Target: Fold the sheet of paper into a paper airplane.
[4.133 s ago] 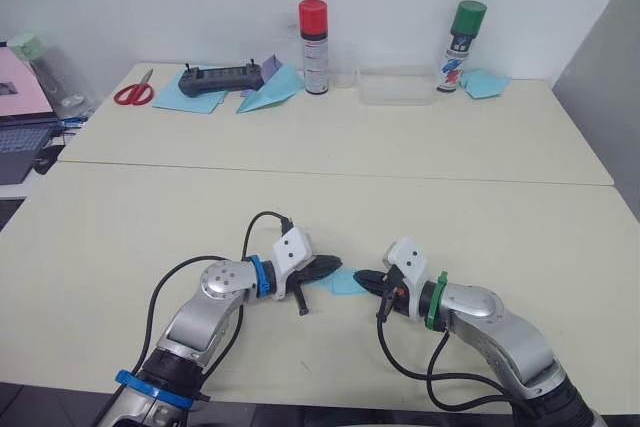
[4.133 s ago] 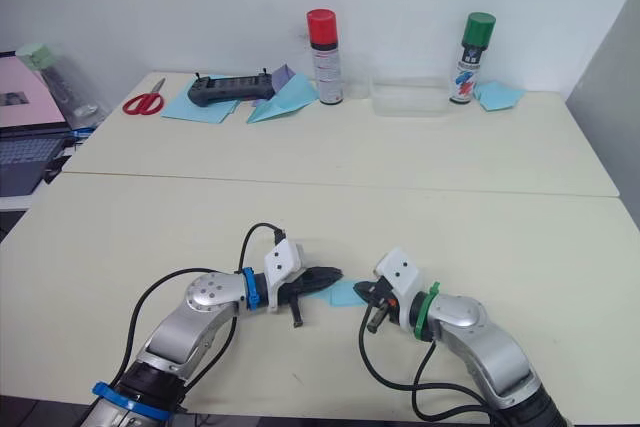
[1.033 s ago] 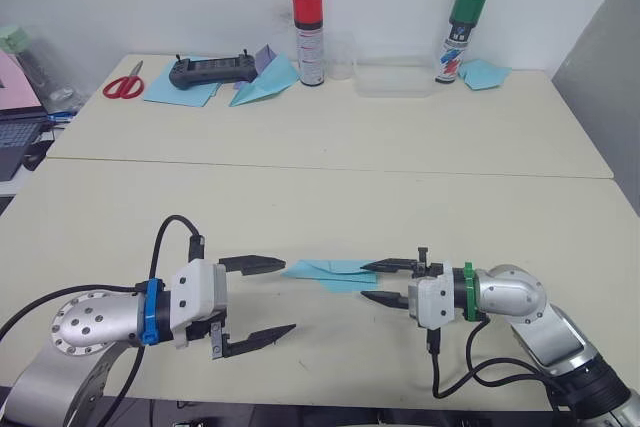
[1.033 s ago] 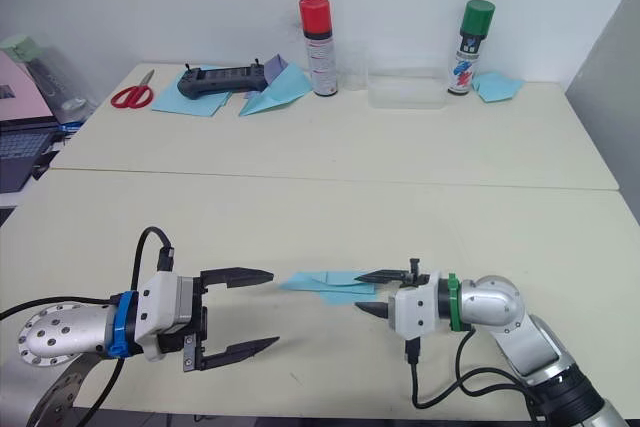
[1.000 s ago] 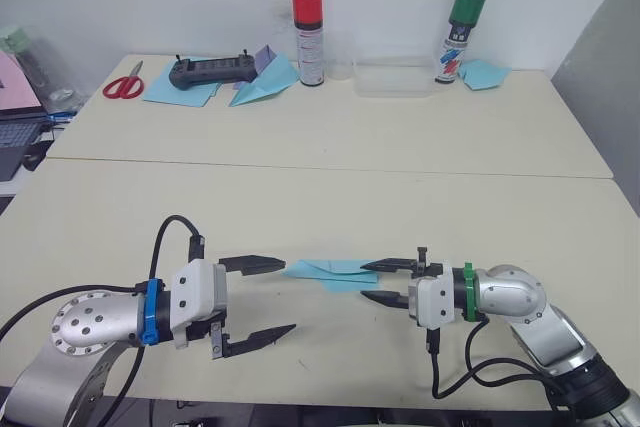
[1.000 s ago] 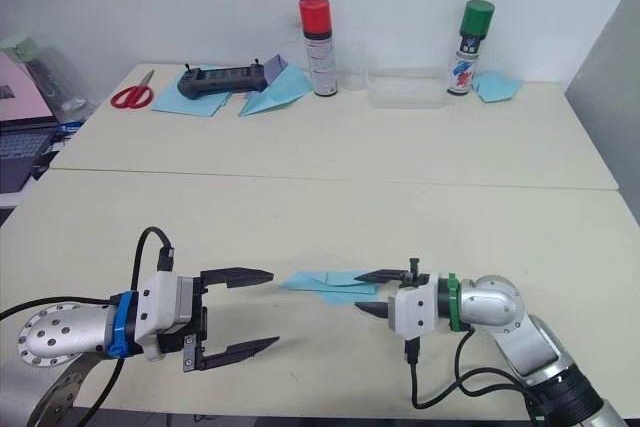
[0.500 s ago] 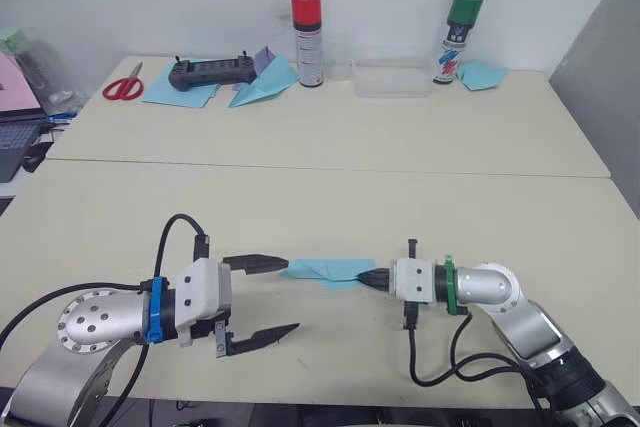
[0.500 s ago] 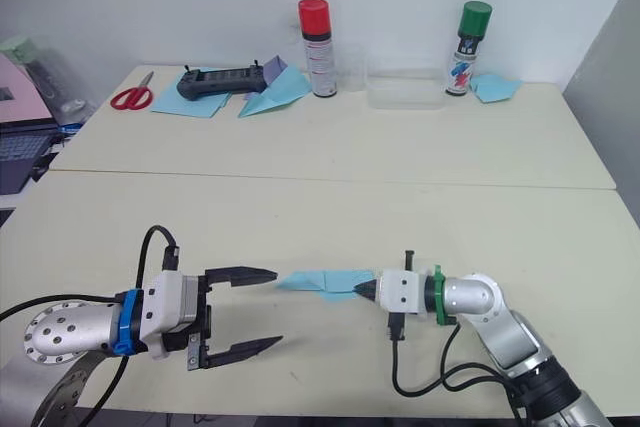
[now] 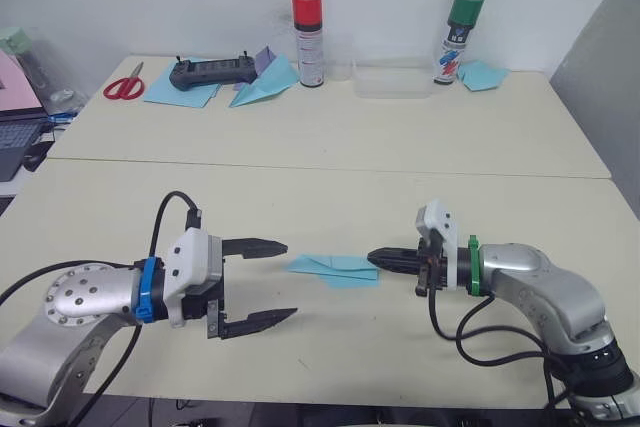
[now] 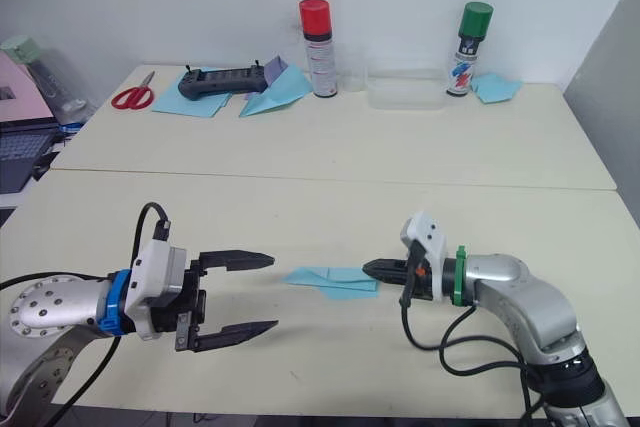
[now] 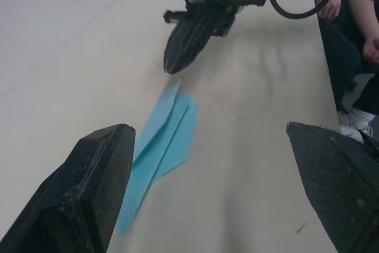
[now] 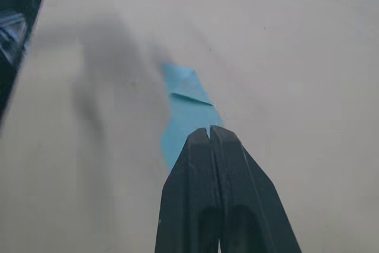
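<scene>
**Dart on the table between 2 grippers, right tips closest**

Nearest to the robot, the left gripper (image 9: 258,283) hangs with its 2 black fingers spread wide and nothing between them, its upper finger pointing toward the pointed end of the paper airplane (image 9: 335,268). The airplane lies flat on the table (image 9: 330,162), a slim light blue shape whose long axis runs straight from one gripper to the other. At its blunt end sits the right gripper (image 9: 380,259), fingers pressed together with no paper visible between them. The tips are just beside the blunt end, perhaps touching it; I cannot tell which. My read: the right arm is the nearer one, and any next pinch turns on that blunt end lying directly ahead of its tips.

Hard to judge: whether a raised centre ridge stands up, since the folds look nearly flat from the head camera. In the right wrist view the closed fingers cover the paper's near end.

Far beyond the airplane, the red-capped spray can (image 9: 308,36) and the scissors (image 9: 123,86) stand well apart from the work.
</scene>
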{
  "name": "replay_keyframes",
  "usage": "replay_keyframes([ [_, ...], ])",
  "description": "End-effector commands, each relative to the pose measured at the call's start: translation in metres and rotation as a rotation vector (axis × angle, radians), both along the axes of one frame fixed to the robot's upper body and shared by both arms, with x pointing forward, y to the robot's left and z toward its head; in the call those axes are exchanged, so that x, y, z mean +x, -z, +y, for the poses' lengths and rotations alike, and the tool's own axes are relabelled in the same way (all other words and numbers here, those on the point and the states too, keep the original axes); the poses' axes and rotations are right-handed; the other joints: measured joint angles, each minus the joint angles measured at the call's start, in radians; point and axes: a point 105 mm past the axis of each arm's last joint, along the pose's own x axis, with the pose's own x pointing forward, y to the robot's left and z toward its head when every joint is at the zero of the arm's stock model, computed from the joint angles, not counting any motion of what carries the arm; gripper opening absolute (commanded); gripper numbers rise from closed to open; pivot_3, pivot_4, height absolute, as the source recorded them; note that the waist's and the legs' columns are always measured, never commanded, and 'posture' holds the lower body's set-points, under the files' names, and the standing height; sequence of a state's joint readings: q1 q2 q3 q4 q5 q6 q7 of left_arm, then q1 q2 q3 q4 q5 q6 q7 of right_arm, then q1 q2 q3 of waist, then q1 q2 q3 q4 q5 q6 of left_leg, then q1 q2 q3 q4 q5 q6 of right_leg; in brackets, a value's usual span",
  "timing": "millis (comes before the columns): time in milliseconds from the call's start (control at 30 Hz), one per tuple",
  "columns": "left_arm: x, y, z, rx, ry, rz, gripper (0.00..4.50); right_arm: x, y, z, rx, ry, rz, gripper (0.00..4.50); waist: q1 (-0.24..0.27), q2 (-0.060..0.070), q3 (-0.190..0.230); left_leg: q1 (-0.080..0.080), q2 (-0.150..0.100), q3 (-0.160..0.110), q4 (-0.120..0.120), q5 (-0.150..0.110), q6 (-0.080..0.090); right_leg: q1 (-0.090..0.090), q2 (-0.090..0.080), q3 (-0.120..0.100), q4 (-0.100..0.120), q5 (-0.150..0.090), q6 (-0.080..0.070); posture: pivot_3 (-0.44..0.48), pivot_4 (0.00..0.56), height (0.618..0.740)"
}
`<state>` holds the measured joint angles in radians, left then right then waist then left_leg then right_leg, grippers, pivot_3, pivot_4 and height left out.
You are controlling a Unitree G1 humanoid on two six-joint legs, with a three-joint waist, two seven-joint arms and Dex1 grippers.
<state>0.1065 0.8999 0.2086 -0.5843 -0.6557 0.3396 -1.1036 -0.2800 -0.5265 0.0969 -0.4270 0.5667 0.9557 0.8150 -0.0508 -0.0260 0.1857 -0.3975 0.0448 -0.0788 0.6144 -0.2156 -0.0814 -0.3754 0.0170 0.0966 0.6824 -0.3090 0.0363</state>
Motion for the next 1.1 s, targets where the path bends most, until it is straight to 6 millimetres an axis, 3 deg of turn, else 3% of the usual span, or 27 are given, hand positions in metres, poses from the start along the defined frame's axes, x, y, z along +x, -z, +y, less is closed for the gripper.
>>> replay_keyframes([
  [33, -0.001, -0.006, -0.002, -0.005, 0.015, -0.025, 4.5, 0.005, 0.008, -0.008, -0.047, 0.088, 0.133, 0.02, -0.001, 0.0, 0.0, 0.0, 0.0, 0.001, 0.0, 0.0, 0.0, 0.0, 0.0, 0.001, 0.0, 0.0, 0.0, 0.0, 0.15, 0.74],
  [100, 0.0, -0.006, -0.002, -0.007, 0.01, -0.027, 4.5, 0.014, 0.004, -0.008, -0.046, 0.114, 0.064, 0.02, -0.003, 0.0, 0.0, -0.001, 0.0, 0.001, 0.0, 0.0, 0.0, -0.001, 0.0, 0.0, -0.001, -0.001, 0.001, 0.0, 0.15, 0.74],
  [200, -0.003, -0.005, -0.002, -0.009, 0.003, -0.025, 4.5, 0.015, -0.023, -0.002, -0.009, 0.056, -0.178, 0.02, -0.004, 0.001, 0.0, -0.003, 0.0, 0.001, 0.0, 0.0, 0.0, -0.004, 0.0, 0.001, 0.0, -0.002, 0.004, 0.0, 0.15, 0.74],
  [300, -0.006, -0.004, -0.002, -0.007, 0.004, -0.024, 4.5, 0.003, -0.03, 0.003, -0.014, -0.041, -0.293, 0.62, -0.005, 0.001, 0.001, -0.003, 0.0, 0.002, -0.001, 0.0, 0.0, -0.004, 0.0, 0.001, -0.001, -0.002, 0.004, 0.0, 0.15, 0.74],
  [400, -0.007, -0.003, -0.002, -0.006, 0.003, -0.025, 4.5, -0.011, -0.027, 0.007, -0.043, -0.148, -0.419, 1.65, -0.004, 0.001, 0.001, -0.003, 0.0, 0.002, -0.002, 0.0, 0.0, -0.004, 0.0, 0.0, -0.001, -0.002, 0.004, 0.0, 0.15, 0.74],
  [533, -0.01, -0.002, -0.005, -0.01, 0.002, -0.027, 4.5, -0.022, -0.001, 0.011, -0.172, -0.275, -0.612, 3.0, -0.004, 0.001, 0.001, -0.003, 0.0, 0.002, -0.001, 0.0, 0.0, -0.004, 0.0, 0.001, -0.001, -0.003, 0.004, 0.0, 0.15, 0.74],
  [667, -0.012, -0.001, -0.008, -0.011, 0.005, -0.027, 4.5, -0.01, 0.022, 0.018, -0.276, -0.274, -0.77, 4.4, -0.007, 0.001, 0.001, -0.001, 0.001, 0.003, 0.0, 0.0, 0.0, -0.003, 0.0, 0.002, 0.0, -0.002, 0.004, 0.0, 0.15, 0.74],
  [1033, -0.011, -0.002, -0.009, -0.014, -0.011, -0.029, 4.5, 0.009, 0.035, 0.019, -0.28, -0.174, -0.737, 4.46, -0.005, 0.001, 0.0, -0.001, 0.001, 0.003, 0.0, 0.0, 0.0, -0.003, 0.0, 0.002, 0.0, -0.001, 0.004, 0.0, 0.15, 0.74],
  [1100, -0.009, -0.002, -0.006, -0.009, -0.028, -0.029, 4.5, 0.012, 0.034, 0.02, -0.27, -0.169, -0.729, 4.1, -0.005, 0.001, 0.0, 0.0, 0.001, 0.003, 0.0, 0.0, 0.0, -0.002, 0.0, 0.002, 0.001, -0.001, 0.004, 0.0, 0.15, 0.74],
])
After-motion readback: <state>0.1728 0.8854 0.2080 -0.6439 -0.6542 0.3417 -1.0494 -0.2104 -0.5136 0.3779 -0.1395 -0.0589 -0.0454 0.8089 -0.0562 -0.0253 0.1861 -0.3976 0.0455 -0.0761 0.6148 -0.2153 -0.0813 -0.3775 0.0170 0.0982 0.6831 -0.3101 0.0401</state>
